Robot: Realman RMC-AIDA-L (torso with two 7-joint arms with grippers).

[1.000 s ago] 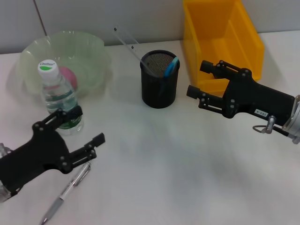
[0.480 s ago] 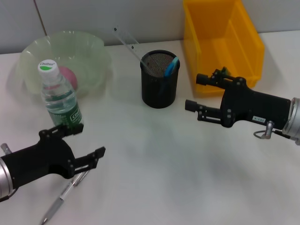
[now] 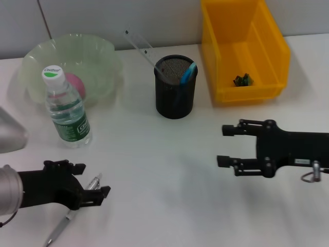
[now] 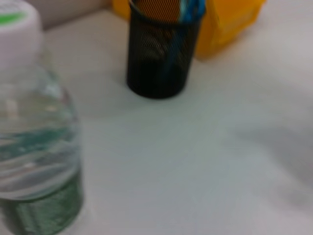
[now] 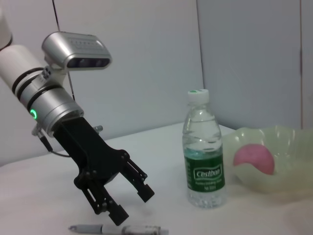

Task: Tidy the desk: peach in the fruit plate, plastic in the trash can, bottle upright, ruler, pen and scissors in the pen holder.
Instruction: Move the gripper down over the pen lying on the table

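The silver pen (image 3: 72, 212) lies on the white desk (image 3: 164, 154) at the front left. My left gripper (image 3: 91, 181) is open and low over the pen's far end; in the right wrist view this left gripper (image 5: 133, 204) hangs just above the pen (image 5: 122, 229), not touching it. My right gripper (image 3: 223, 145) is open and empty, in front of the yellow trash can (image 3: 247, 51), which holds a green plastic scrap (image 3: 242, 80). The bottle (image 3: 67, 108) stands upright. The peach (image 3: 77, 85) sits in the fruit plate (image 3: 103, 49). The blue scissors (image 3: 188, 73) and clear ruler (image 3: 139, 46) stand in the pen holder (image 3: 176, 92).
The left wrist view has the bottle (image 4: 34, 147) close by, with the pen holder (image 4: 159, 54) and trash can (image 4: 230, 19) behind it. A wall runs along the desk's far edge. White tabletop lies between the two grippers.
My left gripper has dropped down and toward the front over the pen's end. My right gripper has pulled away from the trash can toward the front, uncovering the green plastic inside.
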